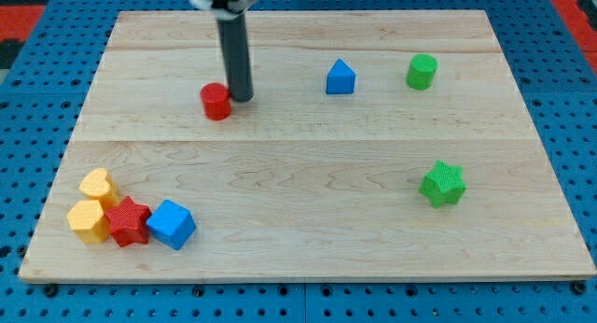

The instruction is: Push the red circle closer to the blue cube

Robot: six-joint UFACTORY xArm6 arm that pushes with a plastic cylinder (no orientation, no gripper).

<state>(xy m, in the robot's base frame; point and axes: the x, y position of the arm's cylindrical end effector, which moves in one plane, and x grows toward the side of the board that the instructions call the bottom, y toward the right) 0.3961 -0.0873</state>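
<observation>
The red circle (216,101) sits on the wooden board (308,239) in the upper left part. My tip (242,98) stands right beside it, on its right side, touching or nearly touching it. The blue cube (172,224) lies near the view's bottom left, well below the red circle.
A red star (128,221) touches the blue cube's left side, with two yellow blocks (89,220) (98,186) beside it. A blue house-shaped block (340,78) and a green cylinder (422,72) are at the top right. A green star (442,184) is at the right.
</observation>
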